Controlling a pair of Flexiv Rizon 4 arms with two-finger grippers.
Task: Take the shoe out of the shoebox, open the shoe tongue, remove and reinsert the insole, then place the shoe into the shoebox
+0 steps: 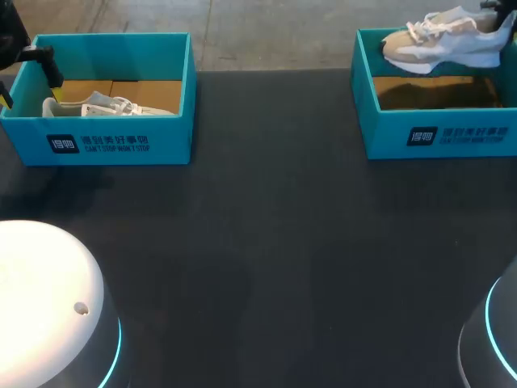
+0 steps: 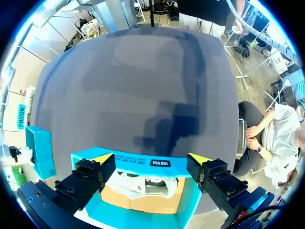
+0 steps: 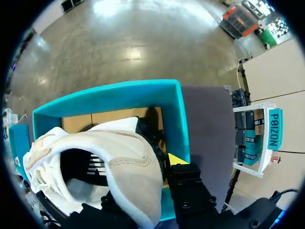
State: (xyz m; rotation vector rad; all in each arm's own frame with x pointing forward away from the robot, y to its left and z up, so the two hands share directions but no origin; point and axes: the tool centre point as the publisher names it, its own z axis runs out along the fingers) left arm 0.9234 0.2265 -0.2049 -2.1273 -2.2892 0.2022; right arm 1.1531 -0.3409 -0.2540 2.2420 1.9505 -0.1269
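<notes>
Clamping the heel of the white-and-beige lace-up sneaker (image 1: 440,40) in my right claw (image 3: 157,164), I am holding it above the right teal cardboard shoebox (image 1: 436,133), toe toward my left claw (image 2: 151,158), which is hanging wide open.

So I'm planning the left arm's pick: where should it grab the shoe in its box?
Probably its collar rim, from straight above: the shoe sits low inside the box, whose walls block sideways approaches. The open left gripper hangs above it.

White-beige shoe (image 1: 443,39), teal shoebox (image 1: 388,129), black table (image 1: 266,242)
</notes>
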